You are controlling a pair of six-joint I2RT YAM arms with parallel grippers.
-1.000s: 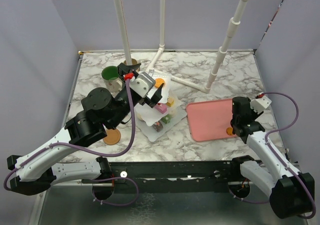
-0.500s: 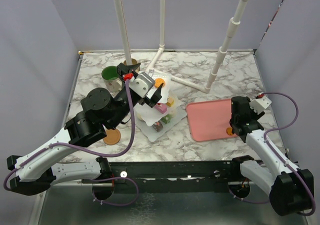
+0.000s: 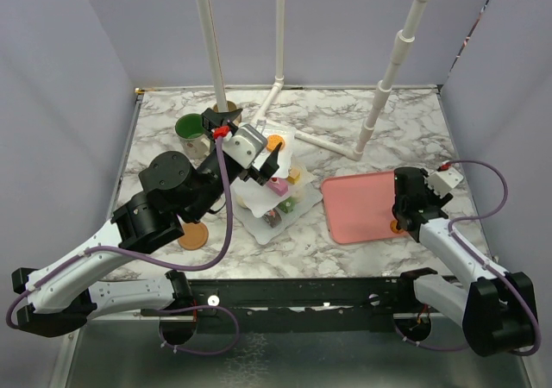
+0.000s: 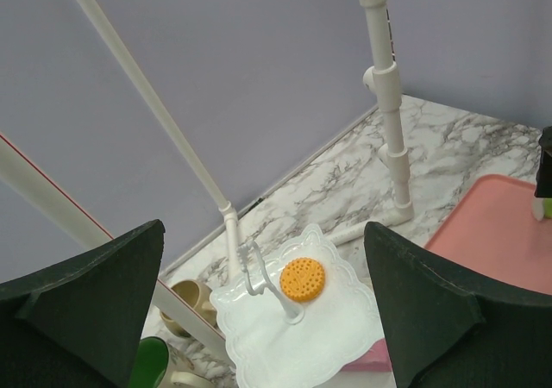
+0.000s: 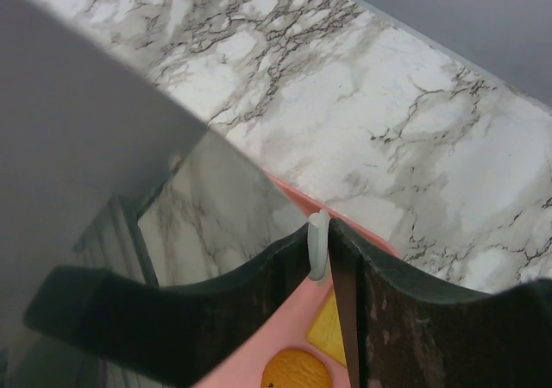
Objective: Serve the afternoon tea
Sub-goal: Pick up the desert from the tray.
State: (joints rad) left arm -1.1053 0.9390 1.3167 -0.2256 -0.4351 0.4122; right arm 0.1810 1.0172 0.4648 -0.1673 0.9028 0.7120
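Status check from the remote desk: my left claw (image 3: 272,160) hangs spread wide right over the white tiered stand (image 3: 255,219). On its wrist cam the top plate sits below, between the fingers (image 4: 95,293), with one round orange biscuit (image 4: 302,278) on it. The green-lined mug (image 3: 191,129) and beige mug (image 4: 185,297) stand just behind and left of that claw. A brown coaster (image 3: 193,235) lies on the surface (image 3: 345,129) on my side of it, apart from the stand. My right claw (image 3: 400,221) is low over the near corner of the pink tray (image 3: 362,200), with a second biscuit (image 5: 291,375) right under it. Spread or pinching? Honestly can't tell, I only see a thin gap with a pale sliver in it.
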